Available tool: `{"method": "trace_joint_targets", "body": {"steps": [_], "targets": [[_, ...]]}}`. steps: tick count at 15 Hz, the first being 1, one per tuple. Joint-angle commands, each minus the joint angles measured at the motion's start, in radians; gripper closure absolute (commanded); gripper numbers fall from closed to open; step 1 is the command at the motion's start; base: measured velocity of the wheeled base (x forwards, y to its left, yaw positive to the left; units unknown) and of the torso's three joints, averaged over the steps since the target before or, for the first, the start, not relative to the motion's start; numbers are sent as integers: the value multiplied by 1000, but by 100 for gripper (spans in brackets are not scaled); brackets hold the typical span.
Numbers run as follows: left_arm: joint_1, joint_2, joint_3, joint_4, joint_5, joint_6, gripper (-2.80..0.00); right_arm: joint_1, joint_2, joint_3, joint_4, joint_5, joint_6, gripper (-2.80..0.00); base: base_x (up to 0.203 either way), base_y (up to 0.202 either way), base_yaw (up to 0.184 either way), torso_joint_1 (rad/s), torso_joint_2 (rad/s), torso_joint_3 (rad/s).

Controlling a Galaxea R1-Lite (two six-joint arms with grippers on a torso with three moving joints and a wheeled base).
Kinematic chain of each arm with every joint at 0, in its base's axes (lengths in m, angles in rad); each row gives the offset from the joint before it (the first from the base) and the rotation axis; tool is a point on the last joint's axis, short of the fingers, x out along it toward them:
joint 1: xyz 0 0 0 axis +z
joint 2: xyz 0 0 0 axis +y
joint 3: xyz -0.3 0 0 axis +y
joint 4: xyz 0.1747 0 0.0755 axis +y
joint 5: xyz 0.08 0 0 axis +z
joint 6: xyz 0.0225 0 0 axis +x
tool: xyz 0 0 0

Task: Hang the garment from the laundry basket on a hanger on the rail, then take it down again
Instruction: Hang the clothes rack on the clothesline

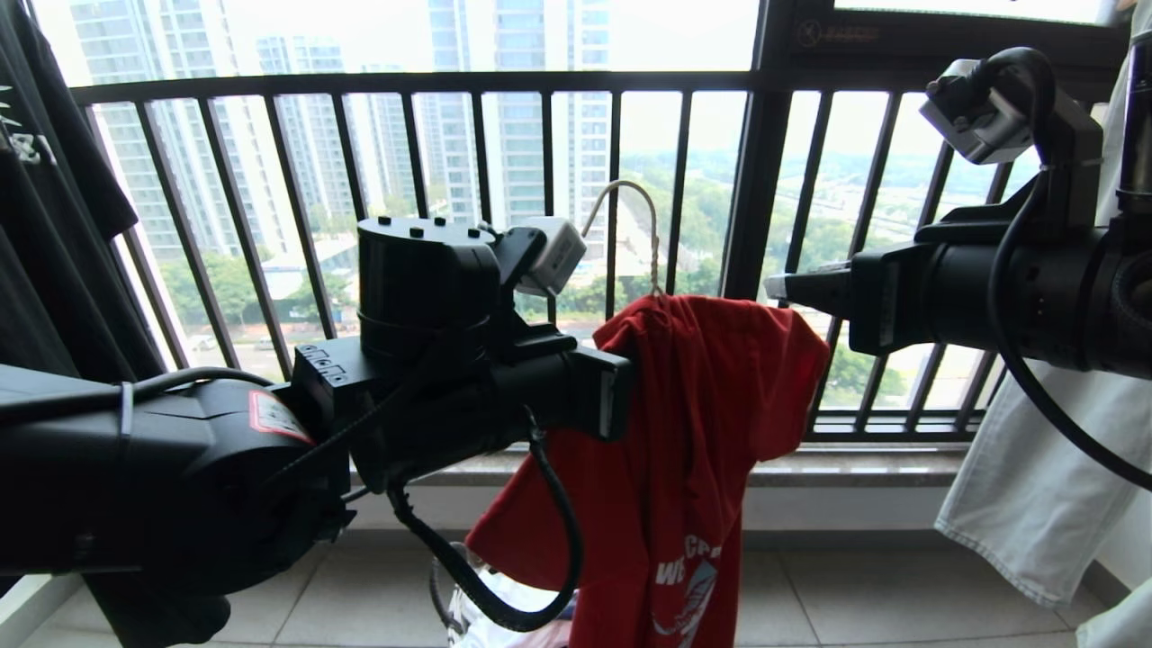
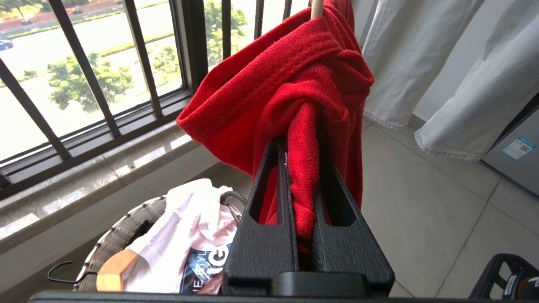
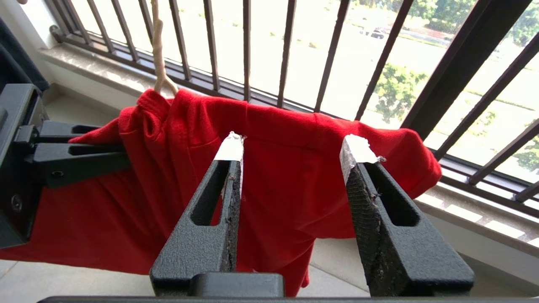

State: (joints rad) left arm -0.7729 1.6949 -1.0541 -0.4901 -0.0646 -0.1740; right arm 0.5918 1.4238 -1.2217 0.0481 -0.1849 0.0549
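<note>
The left gripper point(image 2: 303, 168) is pinched tight on a bunched fold of the red T-shirt point(image 1: 702, 432), near its collar. The shirt hangs on the thin cream wire hanger point(image 1: 630, 216), whose hook sticks up in front of the black balcony railing point(image 1: 540, 83). The right gripper point(image 3: 290, 151) faces the shirt's other shoulder. Its two fingers point(image 3: 229, 149) stand apart with a gap between them and hold nothing. The red cloth is right behind the tips. The laundry basket point(image 2: 113, 240) sits on the floor below, with a pale shirt point(image 2: 189, 235) and a wooden hanger point(image 2: 111, 269) inside.
</note>
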Motion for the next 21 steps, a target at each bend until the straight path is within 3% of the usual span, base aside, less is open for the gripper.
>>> {"method": "trace_joint_targets", "body": {"steps": [1,2,5,8,11,13,14,15,17,20,21], "targets": [[51,-66,-12,103,-116,-1,0,-54,0,-9,5,19,-2,0,0,0,0,0,0,0],[77,-86,-21,150,-193,-4,0,-81,-2,-16,15,32,-3,0,0,0,0,0,0,0],[138,-106,-23,201,-317,-12,0,-101,-26,-13,70,88,-27,0,0,0,0,0,0,0],[199,-130,-18,271,-512,-11,0,-101,-39,-1,163,112,-110,0,0,0,0,0,0,0],[229,-119,-20,322,-606,6,0,-112,-55,-17,243,183,-113,0,0,0,0,0,0,0],[239,-123,-16,370,-679,44,0,-115,-82,-27,326,273,-127,0,0,0,0,0,0,0],[242,-130,-16,414,-707,79,0,-115,-89,-22,361,310,-171,-237,0,0,0,0,0,0],[243,-135,-18,456,-718,119,0,-115,-91,-11,380,338,-196,-280,0,0,0,0,0,0],[241,-136,-19,509,-721,172,0,-119,-85,25,382,401,-255,-280,0,0,0,0,0,0],[230,-162,-14,524,-721,186,0,-125,-28,35,380,472,-344,-280,0,0,0,0,0,0],[230,-173,-14,524,-721,186,0,-126,4,22,380,486,-409,-280,0,0,0,0,0,0]]}}
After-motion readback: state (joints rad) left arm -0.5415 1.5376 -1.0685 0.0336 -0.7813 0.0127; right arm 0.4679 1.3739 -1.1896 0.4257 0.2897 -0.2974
